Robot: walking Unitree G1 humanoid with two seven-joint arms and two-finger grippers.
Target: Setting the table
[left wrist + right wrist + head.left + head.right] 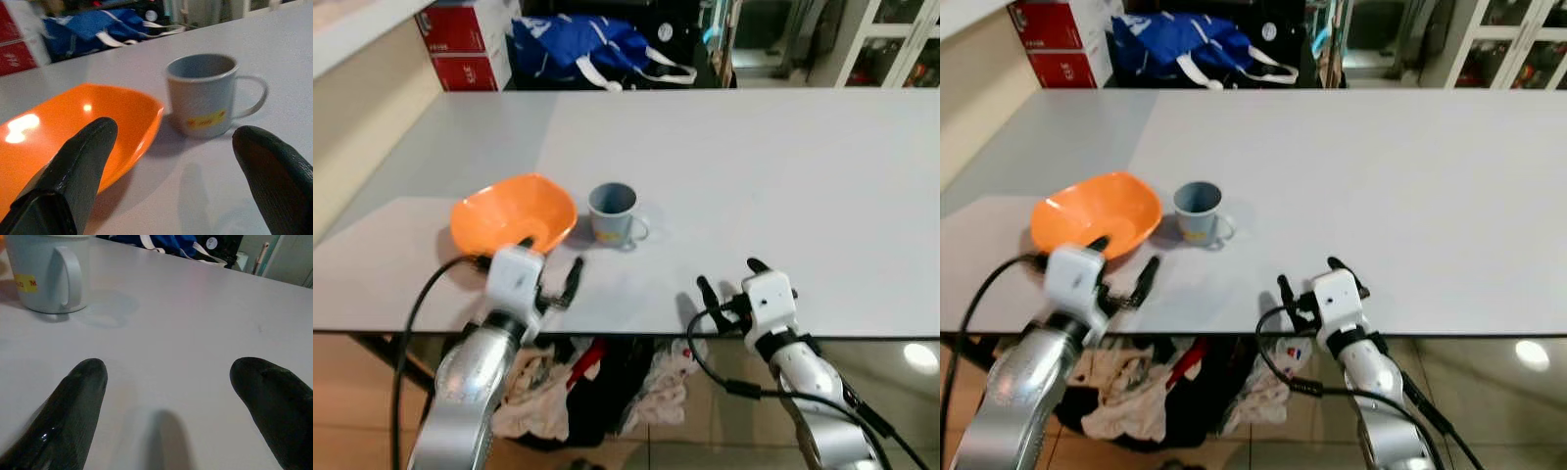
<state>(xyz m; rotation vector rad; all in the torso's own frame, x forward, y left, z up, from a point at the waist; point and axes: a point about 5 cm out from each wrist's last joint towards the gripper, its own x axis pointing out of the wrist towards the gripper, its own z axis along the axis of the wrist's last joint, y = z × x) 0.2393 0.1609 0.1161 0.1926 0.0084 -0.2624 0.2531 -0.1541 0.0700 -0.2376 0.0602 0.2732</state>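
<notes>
An orange bowl (512,212) sits near the front left of the grey table (754,166). It is shallow, glossy plastic with soft, squarish corners, empty, and light glints on its inner surface. The left gripper (548,269) is at the table's front edge with its fingers spread wide and holding nothing; one finger lies at the bowl's near rim, the other over bare table toward the mug.

Just right of the bowl, close to it but apart, a grey-blue mug (614,212) stands upright and empty, its handle turned to the right. It carries a small yellow label (207,118) with red print on the side; the print is too blurred to read.

Further right, well apart from the mug, the right gripper (731,279) rests low over bare table at the front edge, its fingers likewise wide apart and empty.

Beyond the far edge lie red boxes (465,41) with white lettering too small to read and a blue bag (582,47) with white straps. Crumpled clothes (597,382) lie on the floor beneath the table.
</notes>
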